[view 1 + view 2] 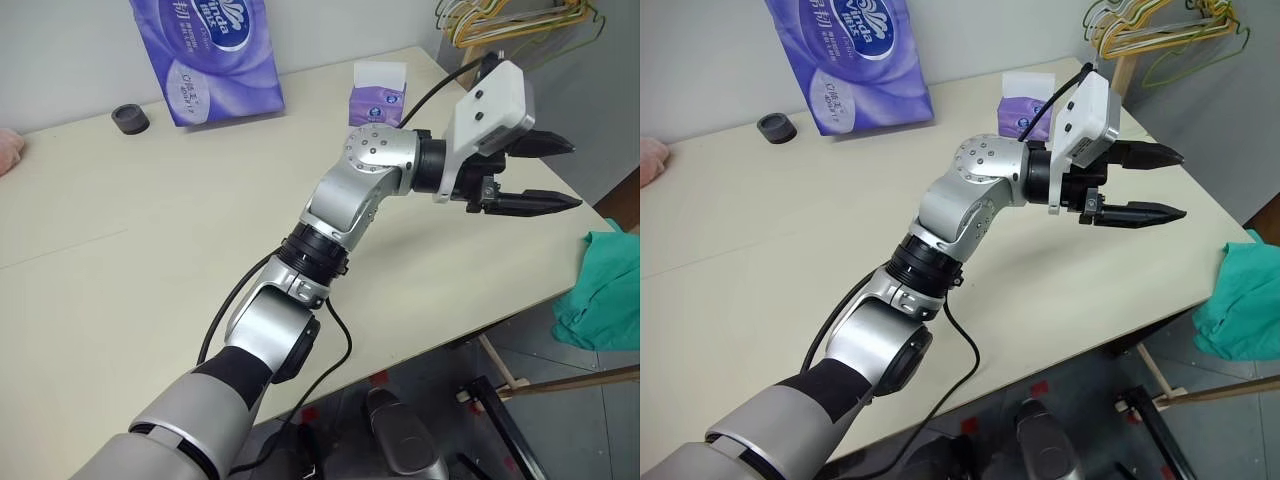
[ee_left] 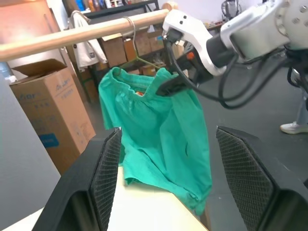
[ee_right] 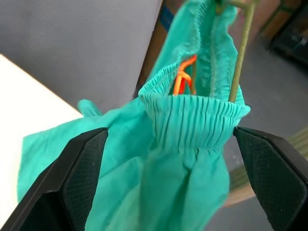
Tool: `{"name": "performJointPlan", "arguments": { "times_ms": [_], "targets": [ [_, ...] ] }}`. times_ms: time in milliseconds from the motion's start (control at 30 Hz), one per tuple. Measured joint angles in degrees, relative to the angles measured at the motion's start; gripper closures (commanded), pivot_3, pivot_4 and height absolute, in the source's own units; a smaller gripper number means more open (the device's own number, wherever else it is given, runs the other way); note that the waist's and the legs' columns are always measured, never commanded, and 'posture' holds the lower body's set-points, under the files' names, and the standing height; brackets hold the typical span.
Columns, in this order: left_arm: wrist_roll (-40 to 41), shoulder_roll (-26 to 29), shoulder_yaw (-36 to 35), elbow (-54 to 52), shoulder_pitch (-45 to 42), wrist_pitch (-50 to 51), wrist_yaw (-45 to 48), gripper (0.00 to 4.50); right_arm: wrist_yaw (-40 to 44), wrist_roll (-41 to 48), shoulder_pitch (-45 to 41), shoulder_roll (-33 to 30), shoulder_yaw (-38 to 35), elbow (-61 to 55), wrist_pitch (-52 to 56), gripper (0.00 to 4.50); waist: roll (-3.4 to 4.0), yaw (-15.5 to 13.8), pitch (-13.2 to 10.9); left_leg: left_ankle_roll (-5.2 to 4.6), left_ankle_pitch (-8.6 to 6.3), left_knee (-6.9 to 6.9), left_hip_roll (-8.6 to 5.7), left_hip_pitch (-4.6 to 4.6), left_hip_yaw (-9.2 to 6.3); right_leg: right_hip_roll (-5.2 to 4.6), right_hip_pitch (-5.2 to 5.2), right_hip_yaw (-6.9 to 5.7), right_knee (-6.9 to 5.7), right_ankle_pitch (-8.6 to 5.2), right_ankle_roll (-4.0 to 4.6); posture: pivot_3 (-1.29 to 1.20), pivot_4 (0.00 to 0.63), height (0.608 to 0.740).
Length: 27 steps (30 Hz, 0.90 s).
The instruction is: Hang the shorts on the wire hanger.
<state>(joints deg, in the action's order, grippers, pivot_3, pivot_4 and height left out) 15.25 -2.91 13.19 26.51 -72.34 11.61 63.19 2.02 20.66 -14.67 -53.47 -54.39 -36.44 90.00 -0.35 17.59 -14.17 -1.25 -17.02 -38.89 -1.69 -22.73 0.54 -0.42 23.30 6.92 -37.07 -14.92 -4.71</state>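
Hanging at the right edge of the frame, the shorts (image 1: pixel 605 290) are draped on the wire hanger (image 2: pixel 139 60) (soft, light, best gripped at the waistband); the left gripper (image 1: pixel 545 175) and right gripper (image 3: pixel 168 192) are seen spread apart, empty.

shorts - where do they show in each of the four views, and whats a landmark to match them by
Left eye view: the shorts at the right edge, beyond the table.
Right eye view: at the right edge, by the table's corner.
Left wrist view: centre, hanging from the wire hanger on a wooden rod.
Right wrist view: centre, waistband facing the camera.
Shared landmark: the gathered elastic waistband in both wrist views.
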Motion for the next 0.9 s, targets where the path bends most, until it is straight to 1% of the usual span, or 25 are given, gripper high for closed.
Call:
{"name": "performJointPlan", "arguments": {
  "times_ms": [67, 133, 200, 267, 367, 467, 500, 567, 633, 733, 800, 900],
  "targets": [
    [-0.2, 0.4, 0.0, 0.1, 0.0, -0.6, -0.2, 1.17, 0.0, -1.7, 0.4, 0.3, 3.3, -4.0, -4.9, 0.04, 0.03, 0.1, 0.0, 0.01, 0.01, 0.0, 0.0, 0.01, 0.02, 0.0, 0.02, 0.01, -0.03, 0.0, 0.0, -0.33, 0.222, 0.74],
    [-0.3, 0.5, -0.1, 0.1, 0.0, -0.8, -0.7, 1.17, 0.6, -2.8, 0.7, 1.3, 6.8, -7.5, -12.5, 0.04, 0.02, 0.0, 0.0, 0.02, 0.01, -0.02, 0.0, 0.04, -0.01, 0.0, 0.02, -0.02, -0.06, 0.01, -0.01, -0.31, 0.215, 0.74],
    [-0.5, 1.0, -0.1, 0.1, 0.0, -0.8, -1.6, 1.17, 1.5, -3.2, 0.8, 4.3, 10.1, -9.9, -19.4, 0.04, 0.01, -0.2, 0.0, 0.03, 0.02, -0.06, 0.01, 0.1, -0.1, 0.0, 0.02, -0.07, -0.05, 0.04, -0.07, -0.28, 0.206, 0.74],
    [-1.0, 2.2, -0.1, 0.0, 0.1, -0.7, -2.8, 1.17, 2.0, -3.7, 0.9, 6.9, 13.0, -10.2, -23.9, 0.04, 0.05, -0.5, 0.1, 0.03, 0.02, -0.08, 0.0, 0.1, -0.09, -0.01, 0.03, -0.07, -0.05, 0.07, -0.09, -0.25, 0.197, 0.74],
    [-2.3, 5.5, -0.7, -1.1, 2.2, -0.2, -5.9, 1.17, 3.0, -3.7, -0.4, 10.7, 17.7, -9.5, -29.6, 0.04, 0.08, -0.9, 0.1, 0.04, 0.03, -0.08, -0.01, 0.19, -0.07, -0.06, 0.04, -0.04, -0.17, 0.29, 0.15, -0.19, 0.166, 0.74],
    [-4.4, 10.6, -3.0, -4.1, 7.3, 3.8, -12.2, 1.17, 4.2, -3.3, -3.6, 16.2, 25.3, -6.9, -35.4, 0.04, 0.17, -1.5, 0.4, 0.15, 0.09, -0.11, 0.01, 0.33, -0.07, -0.28, 0.19, -0.01, -0.67, 0.33, 0.21, -0.16, 0.154, 0.74],
    [-5.3, 12.5, -4.2, -5.8, 9.7, 5.6, -14.9, 1.17, 5.1, -2.7, -4.8, 17.9, 28.4, -5.6, -37.1, 0.04, 0.17, -1.8, 0.4, 0.28, 0.18, -0.11, 0.01, 0.33, -0.1, -0.28, 0.3, -0.02, -0.86, 0.33, 0.22, -0.1, 0.134, 0.74],
    [-6.9, 15.3, -6.6, -9.5, 15.0, 10.5, -20.9, 1.17, 6.9, -1.7, -6.1, 21.5, 34.0, -2.6, -40.2, 0.04, 0.15, -3.1, 0.6, 0.54, 0.38, -0.09, 0.02, 0.21, -0.33, -0.26, 0.53, -0.19, -1.15, 0.34, 0.23, -0.05, 0.123, 0.74],
    [-8.0, 17.0, -9.5, -14.7, 20.9, 16.3, -27.0, 1.17, 7.5, -1.7, -7.9, 25.3, 38.3, 1.7, -43.0, 0.04, 0.07, -4.9, 1.4, 0.87, 0.62, -0.12, 0.04, -0.12, -0.42, -0.28, 1.08, -0.3, -1.63, 0.34, 0.27, -0.01, 0.117, 0.74],
    [-8.7, 18.0, -15.4, -22.2, 30.8, 24.3, -35.6, 1.17, 8.4, -4.2, -8.8, 27.8, 44.8, 8.5, -48.5, 0.04, -0.18, -7.6, 1.8, 0.93, 0.72, -0.13, 0.1, -0.13, -0.63, -0.3, 1.16, -0.45, -1.89, 0.3, 0.36, 0.04, 0.112, 0.74],
    [-10.5, 18.5, -17.7, -26.3, 36.3, 26.2, -41.4, 1.17, 9.0, -6.0, -9.2, 29.9, 47.7, 13.5, -52.0, 0.04, -0.57, -10.1, 2.0, 1.06, 0.92, -0.13, 0.11, -0.24, -0.84, -0.31, 1.2, -0.86, -1.88, 0.48, 0.64, 0.07, 0.108, 0.74],
    [-13.7, 18.2, -19.3, -32.4, 42.8, 26.2, -48.8, 1.17, 10.0, -8.4, -9.9, 32.2, 52.0, 19.5, -57.9, 0.04, -1.06, -13.9, 2.5, 1.25, 1.14, -0.13, 0.1, -0.26, -1.15, -0.43, 1.11, -1.31, -1.76, 0.66, 0.95, 0.12, 0.102, 0.74]
  ]
}}
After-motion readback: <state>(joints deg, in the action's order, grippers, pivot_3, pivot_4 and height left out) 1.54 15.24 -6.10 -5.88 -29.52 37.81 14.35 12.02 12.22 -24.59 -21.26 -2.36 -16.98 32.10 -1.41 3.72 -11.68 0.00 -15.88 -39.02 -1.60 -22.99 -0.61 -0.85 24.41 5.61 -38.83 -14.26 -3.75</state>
